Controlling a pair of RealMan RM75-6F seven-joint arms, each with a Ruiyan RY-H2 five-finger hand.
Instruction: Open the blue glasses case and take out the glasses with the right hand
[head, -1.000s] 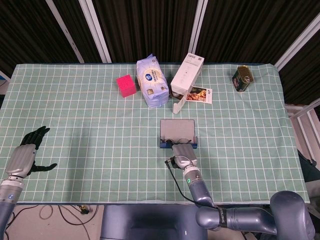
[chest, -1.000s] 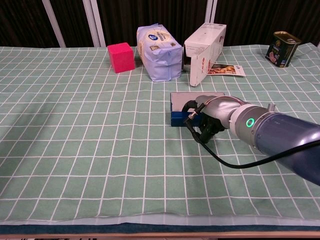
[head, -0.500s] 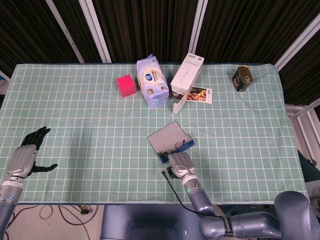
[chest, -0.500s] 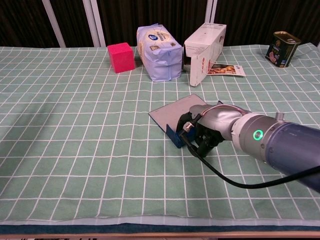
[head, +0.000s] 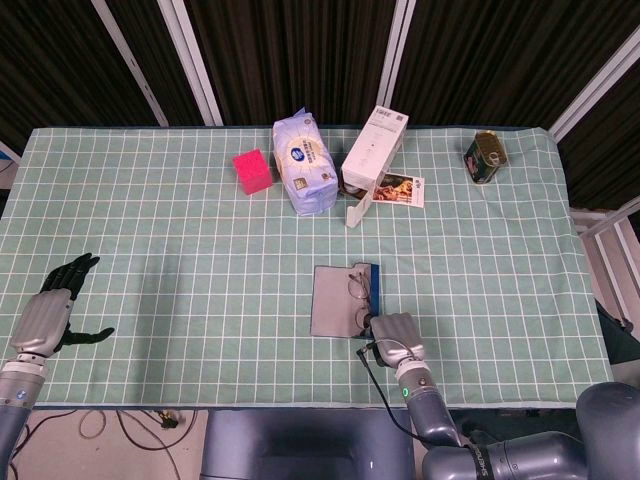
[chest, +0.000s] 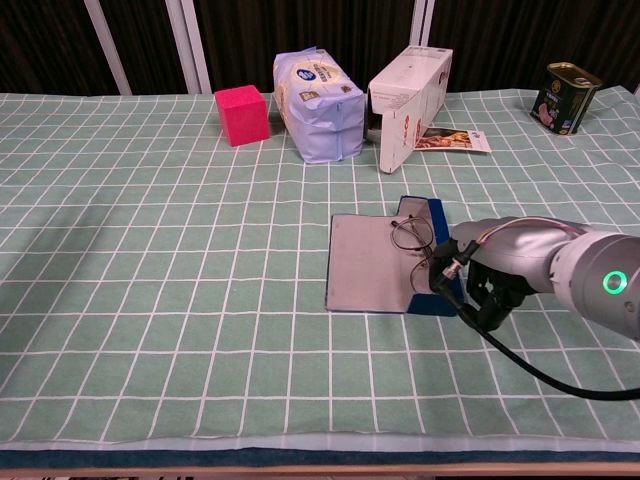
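The blue glasses case (head: 374, 290) (chest: 436, 262) lies open in the middle of the table's near half, with its grey lid (head: 335, 300) (chest: 368, 262) flat on the cloth to the left. Thin-framed glasses (head: 358, 291) (chest: 410, 240) lie across the base and the lid. My right hand (head: 395, 338) (chest: 490, 278) sits at the case's near end, its fingers curled on the blue rim. My left hand (head: 48, 315) rests at the near left edge, fingers apart and holding nothing.
Along the far side stand a pink cube (head: 252, 170) (chest: 242, 114), a blue-white bag (head: 305, 165) (chest: 318, 104), a tipped white carton (head: 372, 150) (chest: 410, 88) with a leaflet (head: 398, 188), and a can (head: 485, 157) (chest: 565, 97). A black cable (chest: 530, 365) trails from my right wrist.
The case has swung round and shifted nearer with my right hand, from lid pointing away to lid lying left. The glasses now show plainly. My left hand has stayed put.
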